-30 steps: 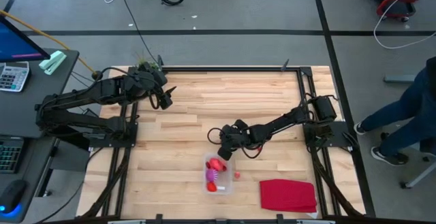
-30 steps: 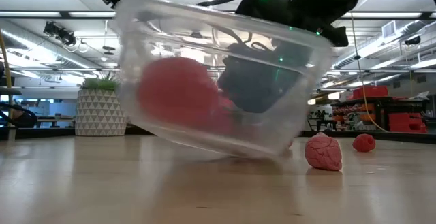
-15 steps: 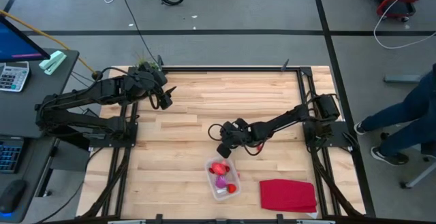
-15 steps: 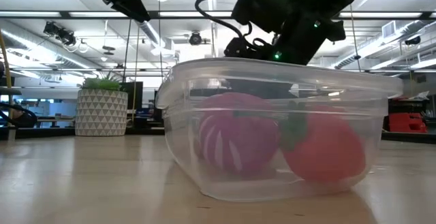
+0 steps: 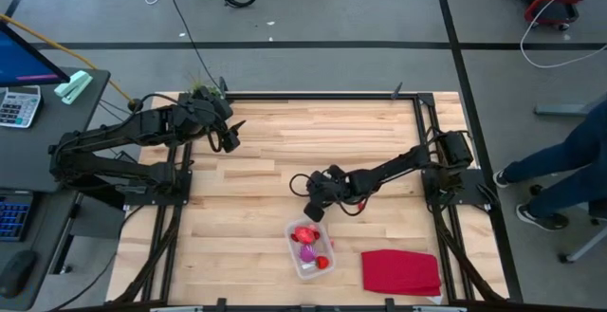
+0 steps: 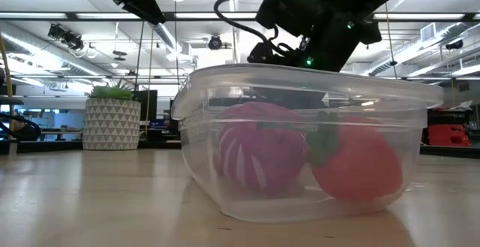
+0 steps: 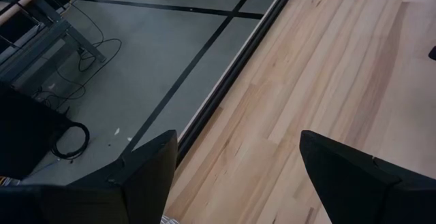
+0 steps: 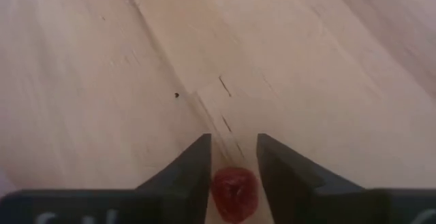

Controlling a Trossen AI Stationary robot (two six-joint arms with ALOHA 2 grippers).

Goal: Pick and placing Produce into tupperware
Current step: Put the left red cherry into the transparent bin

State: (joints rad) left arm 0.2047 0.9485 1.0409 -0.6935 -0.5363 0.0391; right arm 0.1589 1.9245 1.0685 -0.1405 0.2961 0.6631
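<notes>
The left gripper [image 5: 228, 141] waits well away from the container [image 5: 311, 249], off toward the far left corner of the surface [image 5: 256, 189] by the potted plant [image 6: 111, 119]. Its jaws are released, spread wide over bare wood. A second ago the container stood tipped up on one edge in the low view, with loose red pieces lying beside it. Now it sits flat and level, as it did half a second ago, so it has settled and I judge it steady enough to take more fruit. It holds a purple piece [image 6: 262, 158] and a larger red piece [image 6: 357, 166] side by side, and from above a second red piece [image 5: 322, 263] shows at its near end. The container's long axis runs from the right gripper [image 5: 314, 209] toward the front edge of the surface, its near end swung slightly toward the red cloth [image 5: 401, 271], and its open mouth faces straight up. The right gripper hovers just beyond the container's far end, jaws partly open around a small red piece [image 8: 234, 191] on bare wood. It has barely shifted in the last half second. That piece looks like the next one to carry over the rim and drop in.
</notes>
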